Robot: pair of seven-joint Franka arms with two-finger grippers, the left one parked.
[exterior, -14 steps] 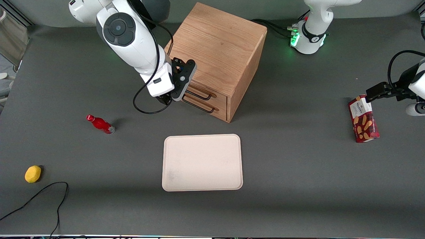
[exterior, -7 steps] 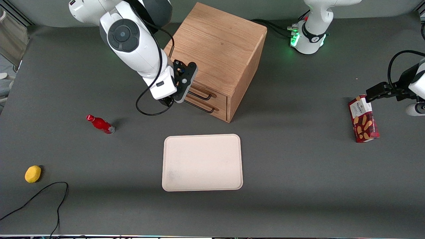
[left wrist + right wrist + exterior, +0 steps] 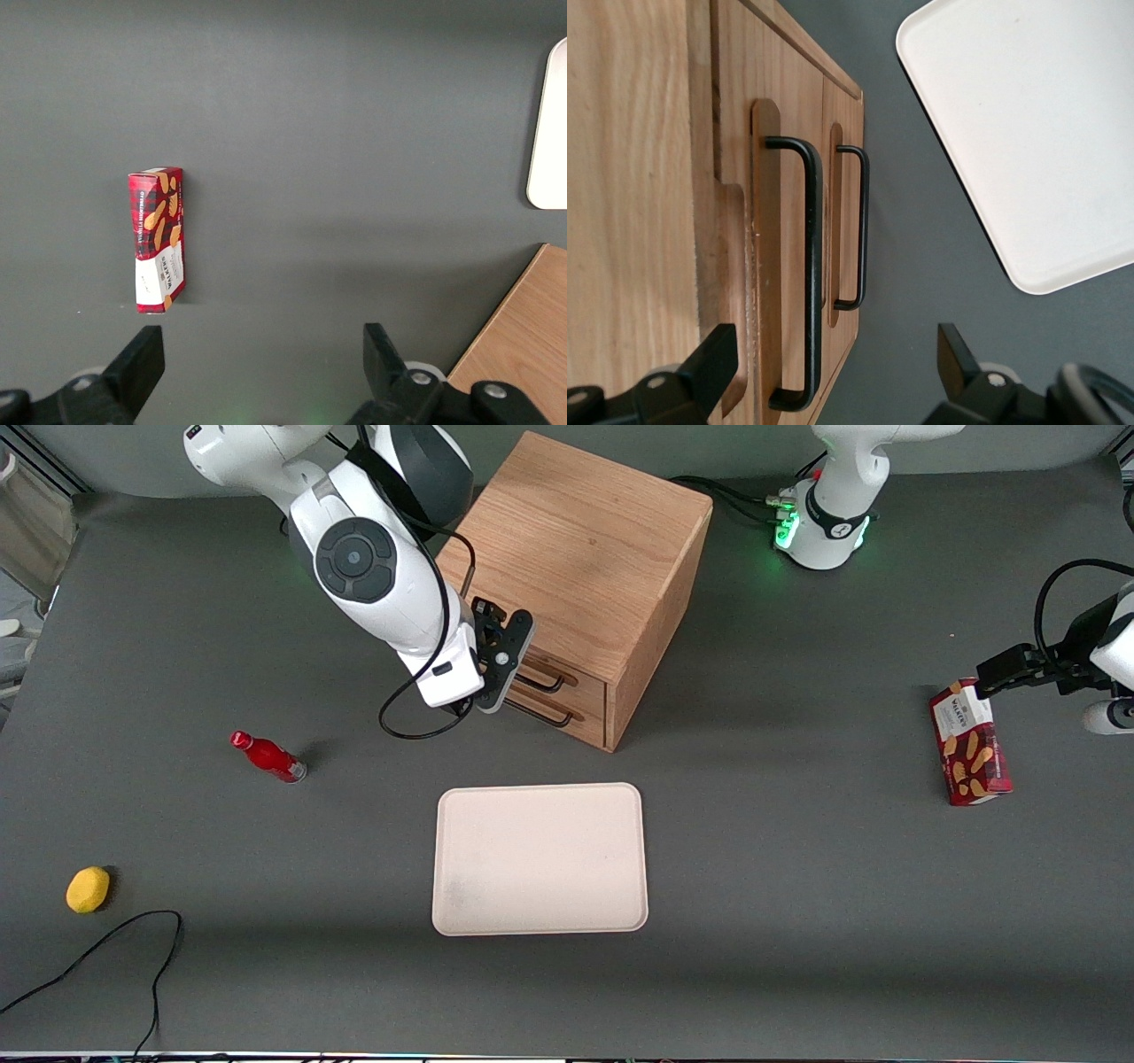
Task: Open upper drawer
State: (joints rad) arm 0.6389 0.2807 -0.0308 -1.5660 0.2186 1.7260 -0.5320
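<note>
Upper drawer (image 3: 735, 177) shut, partly hidden by arm, tool (image 3: 833, 367) spread wide, empty, before it.

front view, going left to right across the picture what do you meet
lemon → red bottle → claw at the upper drawer → cream tray → shortbread box
</note>
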